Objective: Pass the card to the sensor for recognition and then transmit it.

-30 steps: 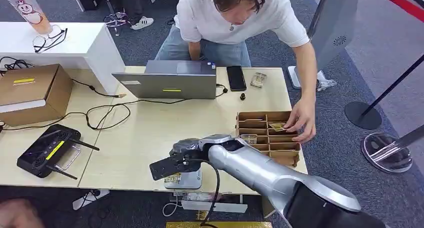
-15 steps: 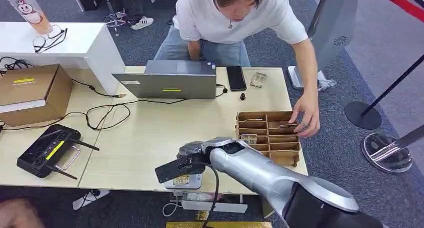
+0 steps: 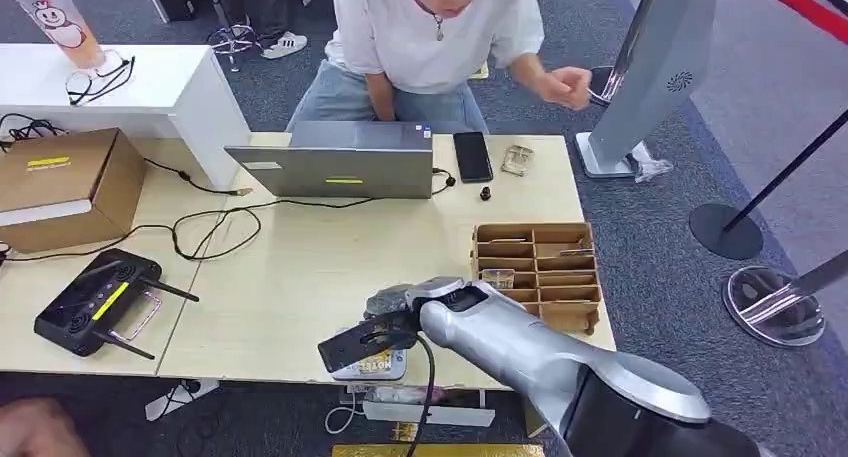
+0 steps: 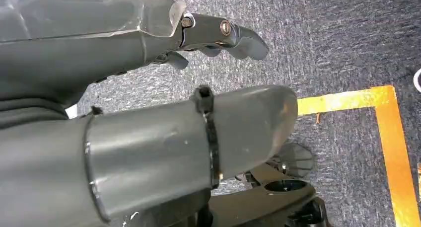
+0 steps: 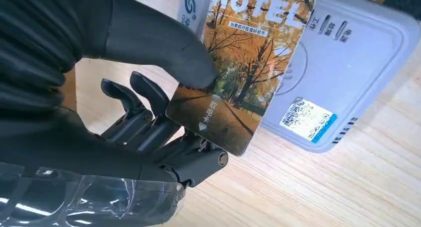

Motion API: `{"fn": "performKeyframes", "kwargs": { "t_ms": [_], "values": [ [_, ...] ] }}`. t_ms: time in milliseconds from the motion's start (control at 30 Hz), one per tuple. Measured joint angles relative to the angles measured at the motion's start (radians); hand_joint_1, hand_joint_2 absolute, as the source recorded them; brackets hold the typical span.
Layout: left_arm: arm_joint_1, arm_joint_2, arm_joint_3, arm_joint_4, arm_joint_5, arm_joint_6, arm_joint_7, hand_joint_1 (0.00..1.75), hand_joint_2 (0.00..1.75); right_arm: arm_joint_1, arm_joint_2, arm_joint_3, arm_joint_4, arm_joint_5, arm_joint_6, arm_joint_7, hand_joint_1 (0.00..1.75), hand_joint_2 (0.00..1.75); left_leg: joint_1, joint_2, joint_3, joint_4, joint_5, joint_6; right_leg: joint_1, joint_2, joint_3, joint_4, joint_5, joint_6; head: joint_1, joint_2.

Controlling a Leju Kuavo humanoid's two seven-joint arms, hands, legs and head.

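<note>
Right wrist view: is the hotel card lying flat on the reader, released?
No. The right hand holds the card, thumb on its face and fingers behind it, above the white sensor.

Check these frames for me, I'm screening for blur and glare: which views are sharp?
Head view: evenly lit, table sharp. Right wrist view: card print crisp over the sensor, right hand dark. Left wrist view: left hand soft-focus up close, carpet sharper, some glare.
</note>
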Motion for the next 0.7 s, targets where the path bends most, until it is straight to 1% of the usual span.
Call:
{"fn": "performKeyframes", "kwargs": {
  "t_ms": [267, 700],
  "values": [
    [0.0, 0.0, 0.0, 0.0, 0.003, 0.0, 0.0, 0.0, 0.0, -0.001, 0.017, 0.012, 0.021, 0.015, -0.009, 0.015, 1.75, 1.75, 0.0, 0.0, 0.0, 0.0, 0.0, 0.0, 0.0, 0.0, 0.0, 0.0, 0.0, 0.0, 0.0, 0.0],
    [0.0, 0.0, 0.0, 0.0, 0.004, 0.002, 0.0, 0.0, 0.0, -0.001, 0.032, 0.018, 0.039, 0.014, -0.019, 0.018, 1.75, 1.75, 0.0, 0.0, 0.0, 0.0, 0.0, 0.0, 0.0, 0.0, 0.0, 0.0, 0.0, 0.0, 0.0, 0.0]
  ]
}}
